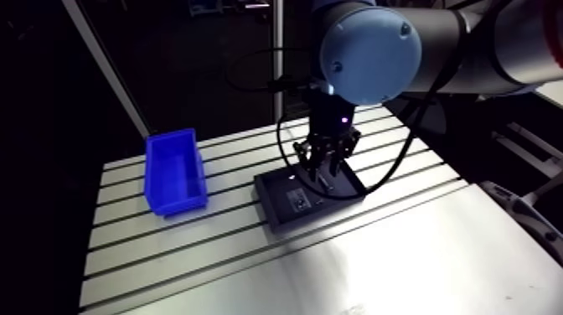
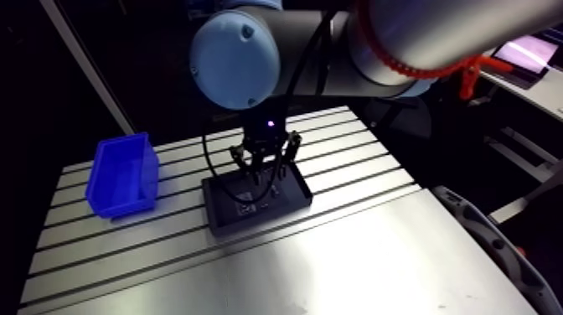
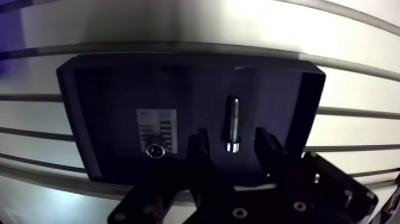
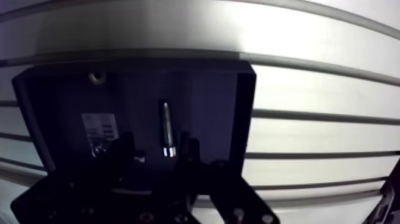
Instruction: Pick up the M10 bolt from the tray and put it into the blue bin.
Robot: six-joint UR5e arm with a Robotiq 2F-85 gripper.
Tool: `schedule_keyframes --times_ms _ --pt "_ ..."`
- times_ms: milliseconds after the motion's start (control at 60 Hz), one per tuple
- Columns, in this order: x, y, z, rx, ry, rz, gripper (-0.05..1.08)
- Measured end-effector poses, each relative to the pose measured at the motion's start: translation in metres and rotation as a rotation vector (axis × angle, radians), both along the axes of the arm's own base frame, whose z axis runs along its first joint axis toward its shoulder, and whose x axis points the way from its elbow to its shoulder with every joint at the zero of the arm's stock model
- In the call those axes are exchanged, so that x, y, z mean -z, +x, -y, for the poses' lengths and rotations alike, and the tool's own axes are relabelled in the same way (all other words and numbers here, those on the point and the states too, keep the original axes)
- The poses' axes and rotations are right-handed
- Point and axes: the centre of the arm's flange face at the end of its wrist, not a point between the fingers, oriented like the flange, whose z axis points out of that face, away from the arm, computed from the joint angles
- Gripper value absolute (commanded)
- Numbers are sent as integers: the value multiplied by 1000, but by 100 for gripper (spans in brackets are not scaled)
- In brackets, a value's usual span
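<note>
The M10 bolt (image 3: 233,122) lies flat on the floor of the black tray (image 3: 178,58), and the pincer (image 3: 233,149) hangs right over its near end, open, with nothing held. In the wrist view the bolt's long axis runs on the 12-to-6 line of the pincer: the head sits at the 6 o'clock end, in the gap between the two fingers (image 3: 199,149), and the shank points away toward 12. The fingers stand at 3 and 9 o'clock of the head, so their closing line crosses the axis squarely; I judge that a short descent is what remains before the squeeze. I cannot tell whether the tips already reach the tray floor. The floor looks smooth and dark, so the round shank could roll toward 3 or 9 if one finger lands first. There is room on both sides: the tray wall at 3 o'clock stands clear, and at 9 o'clock a white label (image 3: 158,128) and a small ring-shaped part (image 3: 155,151) lie just beside the finger. In the arm view the blue bin (image 1: 153,180) stands on the slotted worktop (image 1: 377,251) at 9 o'clock of the tray, well apart.
</note>
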Motion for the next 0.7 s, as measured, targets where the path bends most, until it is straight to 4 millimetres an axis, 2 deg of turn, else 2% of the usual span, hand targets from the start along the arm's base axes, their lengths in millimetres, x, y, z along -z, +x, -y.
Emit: schedule_keyframes --times_ms 700 --pt "8 0 -4 1 -7 11 50"
